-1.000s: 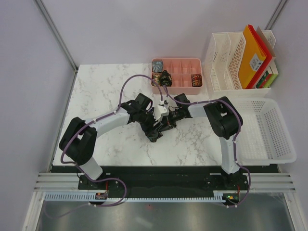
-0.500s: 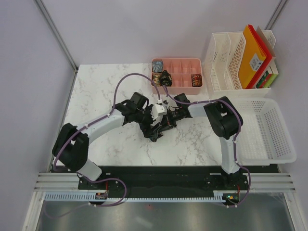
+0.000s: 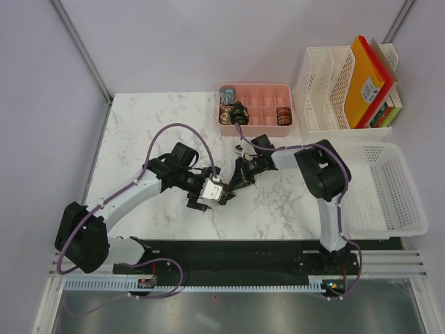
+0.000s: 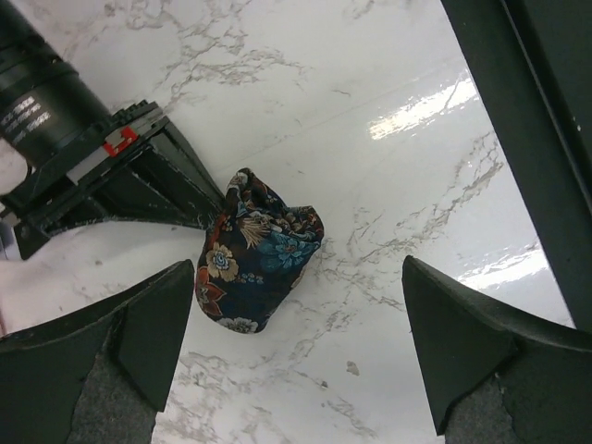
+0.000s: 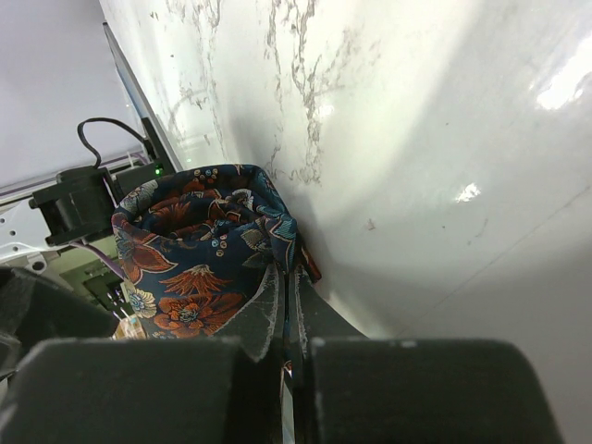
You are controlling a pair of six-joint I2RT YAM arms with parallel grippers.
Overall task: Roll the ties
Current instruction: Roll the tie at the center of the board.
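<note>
Rolled tie (image 4: 257, 252) pinched in right hand (image 5: 283, 282), left hand (image 4: 296, 268) spread nearby

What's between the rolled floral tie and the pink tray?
The right gripper, jaws shut on the dark floral fabric tie roll, fills most of that stretch; top view.

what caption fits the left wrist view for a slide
open left gripper frames a rolled floral tie pinched by the right gripper

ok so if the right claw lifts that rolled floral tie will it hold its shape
Probably not fully: the rolled tie looks like soft, loosely coiled fabric, so it may sag or unwind. The right claw pinches only one edge, so the coil would likely dangle.
</note>
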